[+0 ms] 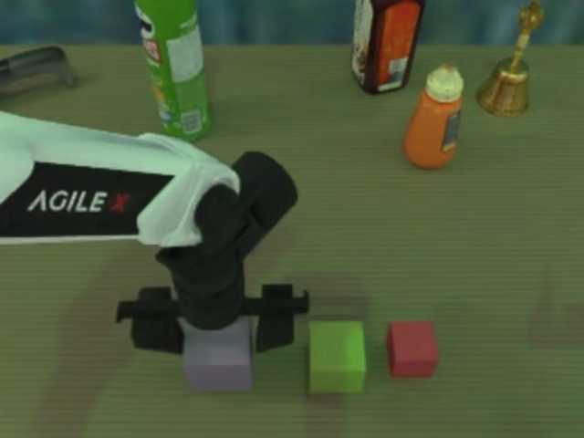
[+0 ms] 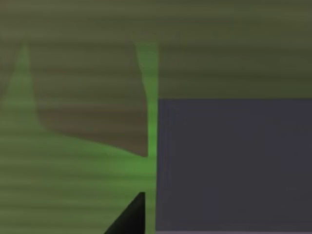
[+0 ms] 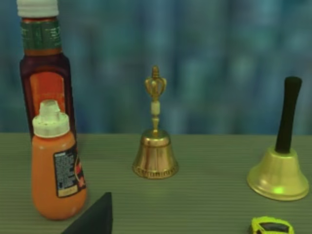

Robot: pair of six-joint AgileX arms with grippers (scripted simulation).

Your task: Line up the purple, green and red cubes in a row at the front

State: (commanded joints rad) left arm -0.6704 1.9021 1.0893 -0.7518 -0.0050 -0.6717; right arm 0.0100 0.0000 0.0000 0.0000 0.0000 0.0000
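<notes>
Three cubes stand in a row near the table's front edge: the lilac-purple cube (image 1: 219, 360) on the left, the lime-green cube (image 1: 337, 356) in the middle, the red cube (image 1: 411, 349) on the right. My left gripper (image 1: 215, 336) reaches down over the purple cube, open, with one black finger on each side of it. The left wrist view shows the purple cube (image 2: 234, 165) resting on the table, with a thin gap between it and one fingertip (image 2: 132, 217). My right gripper is out of the top view; one of its fingers (image 3: 97, 217) shows in its wrist view, holding nothing.
At the back stand a tall green can (image 1: 173, 64), a dark sauce bottle (image 1: 387, 41), an orange bottle (image 1: 435, 119) and a gold bell (image 1: 508, 78). A dark tool (image 1: 32, 68) lies far left. A black-handled bell (image 3: 280, 170) and a yellow toy car (image 3: 270, 225) show in the right wrist view.
</notes>
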